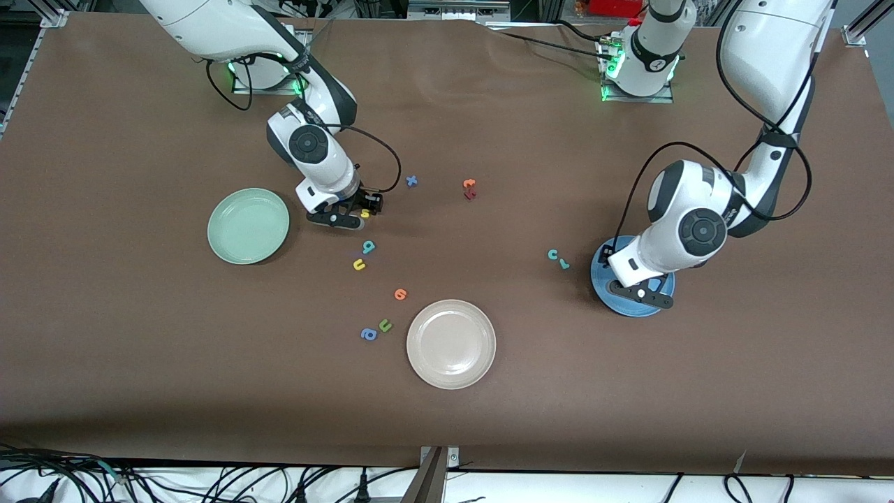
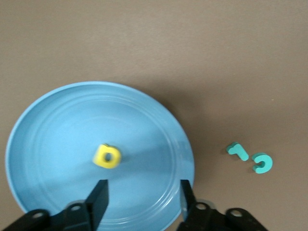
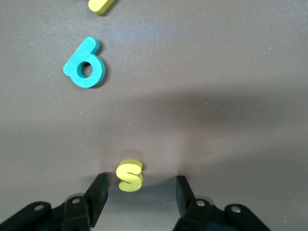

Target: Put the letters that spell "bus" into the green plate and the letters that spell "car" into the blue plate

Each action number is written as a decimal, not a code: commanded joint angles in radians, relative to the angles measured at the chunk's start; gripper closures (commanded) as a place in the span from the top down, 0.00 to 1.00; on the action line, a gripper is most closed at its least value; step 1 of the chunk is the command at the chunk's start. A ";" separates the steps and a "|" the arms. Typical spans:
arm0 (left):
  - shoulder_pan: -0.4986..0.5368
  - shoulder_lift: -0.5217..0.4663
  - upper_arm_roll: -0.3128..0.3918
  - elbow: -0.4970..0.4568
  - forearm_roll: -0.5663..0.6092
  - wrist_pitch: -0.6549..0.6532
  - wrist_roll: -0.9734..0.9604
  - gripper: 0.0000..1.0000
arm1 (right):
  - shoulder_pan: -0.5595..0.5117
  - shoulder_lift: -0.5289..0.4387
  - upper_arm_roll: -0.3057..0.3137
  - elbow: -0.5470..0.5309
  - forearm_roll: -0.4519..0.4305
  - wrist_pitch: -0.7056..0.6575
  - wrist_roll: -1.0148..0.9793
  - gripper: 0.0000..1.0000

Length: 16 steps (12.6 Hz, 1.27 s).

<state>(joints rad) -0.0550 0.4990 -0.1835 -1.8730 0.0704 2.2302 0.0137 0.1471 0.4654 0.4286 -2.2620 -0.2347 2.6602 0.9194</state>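
**Letters half sorted, both grippers spread wide**

Worktop [image 1: 140, 391] of brown cloth, three plates and a scatter of foam letters. The left gripper [image 2: 142, 192] hangs over the blue plate [image 2: 57, 120] at the left arm's end, fingers wide apart and holding nothing; the yellow "a" [image 2: 107, 156] shows over the middle of the plate, blurred, so I can't say whether it lies flat there. The teal "r" [image 2: 237, 151] and teal "c" [image 2: 262, 162] sit touching or nearly so on the cloth just beside the plate, toward the right arm's end.

The right gripper [image 3: 139, 192] is down low near the green plate [image 1: 248, 226], fingers spread with the yellow "s" [image 3: 130, 175] between them but touching neither. A little nearer the front camera lies the teal "b" [image 1: 368, 246], and just nearer again the yellow "u" [image 1: 359, 264]. The green plate holds no letters.

Nearer the front camera stands a beige plate [image 1: 451, 343], with a green "u" [image 1: 385, 325] and a blue "a" [image 1: 368, 334] beside it and an orange round letter [image 1: 400, 294] a bit farther up. Farther from the camera lie a blue cross-shaped piece [image 1: 411, 181] and an orange "t" [image 1: 469, 184] touching a dark red piece [image 1: 470, 195].
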 commanded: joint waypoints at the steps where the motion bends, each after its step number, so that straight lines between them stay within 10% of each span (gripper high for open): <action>1: -0.038 0.010 -0.017 0.031 0.022 -0.015 -0.070 1.00 | 0.025 0.007 -0.008 0.004 -0.051 0.024 0.068 0.65; 5: -0.092 0.070 -0.017 0.038 0.019 0.080 -0.174 0.92 | 0.023 0.012 -0.028 0.004 -0.083 0.037 0.068 0.63; 11: -0.140 0.138 -0.019 0.081 0.005 0.094 -0.665 0.68 | 0.022 0.015 -0.030 0.004 -0.084 0.035 0.072 0.25; 16: -0.138 0.156 -0.019 0.061 0.002 0.092 -0.695 0.56 | 0.016 -0.049 -0.037 0.016 -0.084 -0.049 0.096 0.09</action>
<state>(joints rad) -0.1924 0.6374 -0.2031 -1.8240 0.0699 2.3307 -0.6615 0.1617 0.4574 0.4053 -2.2543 -0.2947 2.6736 0.9869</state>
